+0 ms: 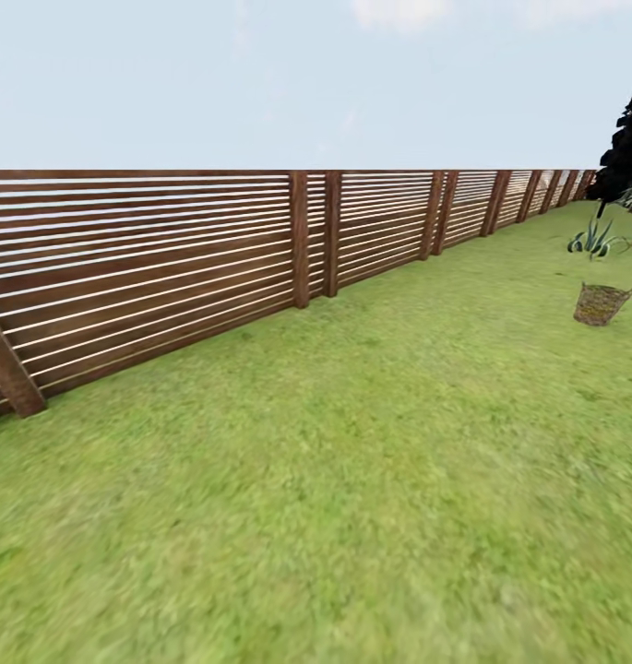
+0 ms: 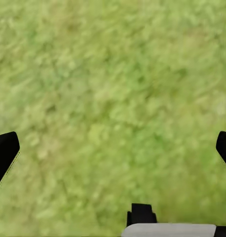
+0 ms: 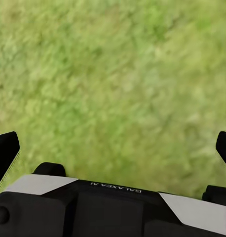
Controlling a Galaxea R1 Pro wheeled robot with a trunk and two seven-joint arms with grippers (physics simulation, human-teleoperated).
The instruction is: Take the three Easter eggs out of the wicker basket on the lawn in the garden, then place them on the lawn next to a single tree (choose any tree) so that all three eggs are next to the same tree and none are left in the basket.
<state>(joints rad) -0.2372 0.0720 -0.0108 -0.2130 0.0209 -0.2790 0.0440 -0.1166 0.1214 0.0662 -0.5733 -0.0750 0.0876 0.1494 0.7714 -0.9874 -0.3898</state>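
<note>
The brown wicker basket (image 1: 602, 303) stands on the lawn (image 1: 352, 480) far off at the right of the head view; its inside is hidden, so the eggs are out of sight. Dark, angular foliage of a tree (image 1: 626, 148) shows at the far right edge beyond it, with a short, thin trunk visible. In the left wrist view my left gripper (image 2: 113, 150) hangs open over bare grass, its black fingertips (image 2: 5, 153) wide apart. In the right wrist view my right gripper (image 3: 113, 150) is also open above grass, with nothing between its fingers (image 3: 5, 153).
A brown horizontal-slat fence (image 1: 168, 267) runs along the left and recedes to the back right. A spiky green plant (image 1: 594, 240) grows behind the basket. Grass stretches between me and the basket.
</note>
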